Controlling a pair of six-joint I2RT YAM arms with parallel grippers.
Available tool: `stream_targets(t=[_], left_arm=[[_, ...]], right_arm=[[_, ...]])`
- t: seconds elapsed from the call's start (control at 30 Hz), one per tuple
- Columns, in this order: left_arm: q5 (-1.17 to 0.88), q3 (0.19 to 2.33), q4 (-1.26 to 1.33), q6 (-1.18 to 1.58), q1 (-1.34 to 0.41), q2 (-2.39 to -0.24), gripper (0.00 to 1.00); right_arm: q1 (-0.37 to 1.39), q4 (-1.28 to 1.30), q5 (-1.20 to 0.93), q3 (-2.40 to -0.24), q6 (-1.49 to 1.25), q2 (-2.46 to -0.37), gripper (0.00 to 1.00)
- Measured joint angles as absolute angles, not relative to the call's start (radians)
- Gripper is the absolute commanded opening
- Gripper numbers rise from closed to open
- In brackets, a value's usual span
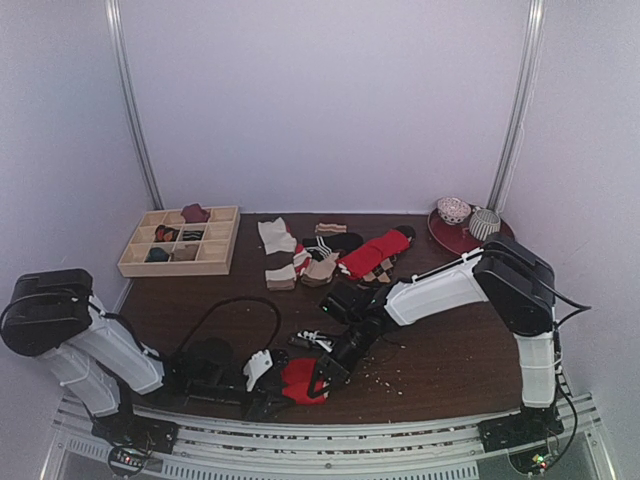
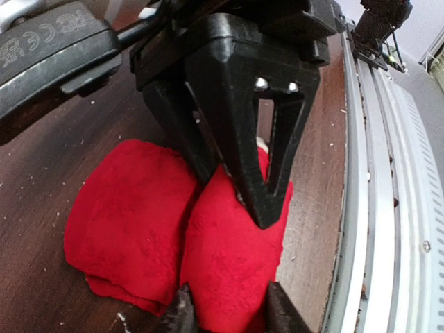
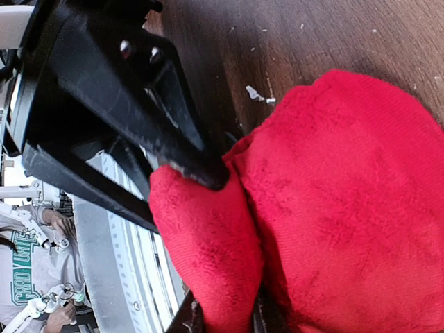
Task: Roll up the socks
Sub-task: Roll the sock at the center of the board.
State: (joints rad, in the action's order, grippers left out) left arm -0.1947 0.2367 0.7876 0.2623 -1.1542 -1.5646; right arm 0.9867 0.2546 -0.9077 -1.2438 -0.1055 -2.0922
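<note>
Here we clench our left pincer (image 2: 229, 313) and right pincer (image 3: 227, 319) on the red sock (image 2: 132, 222), presumably so the roll holds together.

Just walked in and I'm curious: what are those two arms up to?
Both arms are working one red sock at the near edge of the table. The right gripper pinches a fold of it, and the left gripper grips the bundle. The sock is bunched, not a neat roll. More socks lie behind.
</note>
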Motion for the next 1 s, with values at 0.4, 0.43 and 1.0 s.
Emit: stream_targets(t=[0.4,0.43,1.0], left_arm=[[-0.192,0.322,0.723,0.331,-1.152,-1.613,0.0],[-0.19,0.336,0.702,0.351,-1.152,-1.615,0.0],[-0.313,0.331,0.705,0.667,-1.061,-1.643,0.0]], right_arm=[[0.971,0.237,-0.91,-1.197,-0.11,-2.057,0.34],[0.973,0.221,-0.9,-1.182,-0.109,-2.043,0.35],[1.231,-0.352,-0.138,-0.681,0.335,-1.577,0.5]])
